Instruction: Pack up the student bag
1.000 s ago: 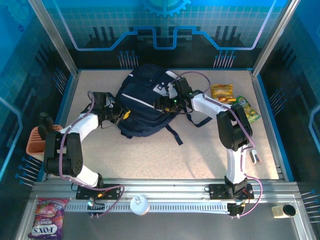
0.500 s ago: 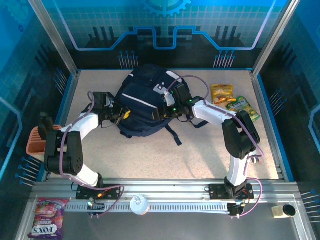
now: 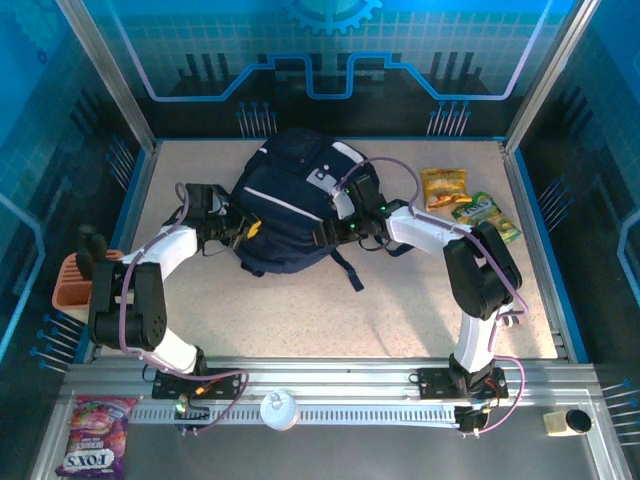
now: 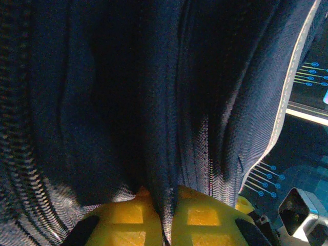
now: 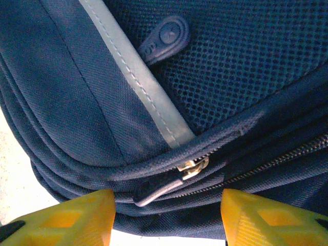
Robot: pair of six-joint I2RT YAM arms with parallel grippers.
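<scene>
The left arm [image 3: 165, 245] reached from its base up and rightward to the student bag [image 3: 285, 205], which lay at the far middle of the surface [image 3: 300, 310]. The left gripper [image 4: 164, 215] was pinched tight on a fold of its navy fabric. The right arm [image 3: 430, 228] bent at the elbow and reached leftward. The right gripper [image 5: 164, 210] stood partly open, with its fingers on either side of a zip pull [image 5: 159, 188] on the bag's edge.

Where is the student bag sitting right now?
Top view: the student bag lies far-centre on the table, left hand pinching its left edge, right hand at its right side, snack packets further right.
</scene>
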